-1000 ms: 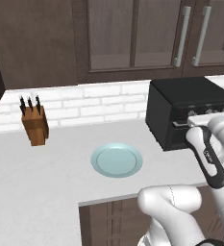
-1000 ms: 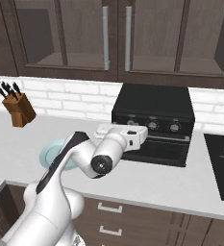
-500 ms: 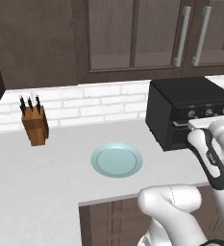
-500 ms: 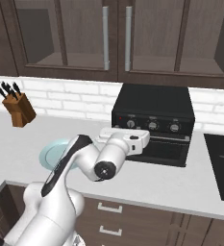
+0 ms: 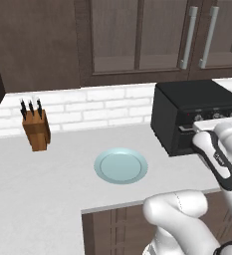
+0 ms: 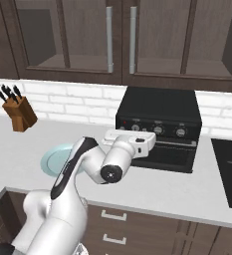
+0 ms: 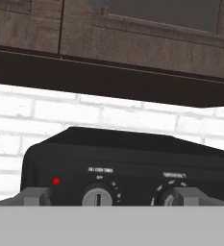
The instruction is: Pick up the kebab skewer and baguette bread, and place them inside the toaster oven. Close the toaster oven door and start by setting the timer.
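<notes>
claw: wide, holding nothing | close at toaster oven knob row | plate: well apart, bare counter around

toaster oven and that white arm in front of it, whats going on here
A white robot arm has its open gripper right up at the front of the black toaster oven, level with the row of silver knobs. Its fingers straddle the leftmost knob and hold nothing. The oven door looks shut. The pale blue plate on the counter has nothing on it, and a wooden knife block stands by the brick wall.
</notes>
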